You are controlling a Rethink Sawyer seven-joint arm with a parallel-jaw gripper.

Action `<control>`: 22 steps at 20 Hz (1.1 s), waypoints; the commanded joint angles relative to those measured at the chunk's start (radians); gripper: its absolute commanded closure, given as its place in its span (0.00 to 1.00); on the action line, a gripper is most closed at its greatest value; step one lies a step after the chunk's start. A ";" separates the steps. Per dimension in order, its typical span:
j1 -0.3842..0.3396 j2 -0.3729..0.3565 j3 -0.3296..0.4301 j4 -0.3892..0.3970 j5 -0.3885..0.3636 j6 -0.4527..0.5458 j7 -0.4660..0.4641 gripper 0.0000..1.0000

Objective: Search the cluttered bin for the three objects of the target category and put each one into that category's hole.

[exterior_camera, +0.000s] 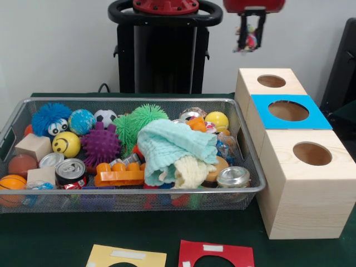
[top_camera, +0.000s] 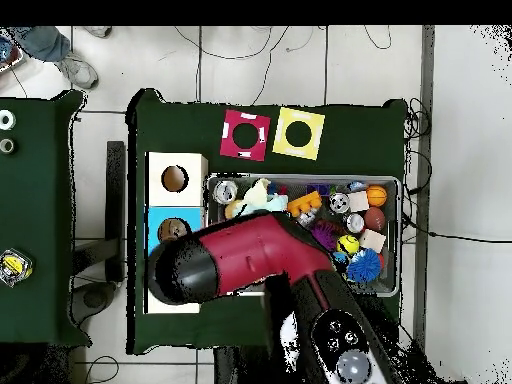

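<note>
Crosswise bin [exterior_camera: 245, 192], long axis left-right

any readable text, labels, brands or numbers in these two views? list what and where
None readable.
Red soda can in the bin: white markings on its side, too blurred to read.
Yellow ball: a smiley face, no words.
Yellow card and red card: blank tape strips.

Front view: gripper [exterior_camera: 251, 34] hangs at top edge, right of centre, fingers pointing down, closed on a small multicoloured object [exterior_camera: 251, 39], too small to identify. Red wrist housing [exterior_camera: 253, 5] cut off by frame top. Overhead view: red and black arm [top_camera: 250, 262] reaches from lower right toward left-centre, black end cap [top_camera: 178, 272] hiding the gripper.
</note>
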 commanded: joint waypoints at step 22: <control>0.276 0.264 -0.375 -0.205 0.029 -0.181 0.433 1.00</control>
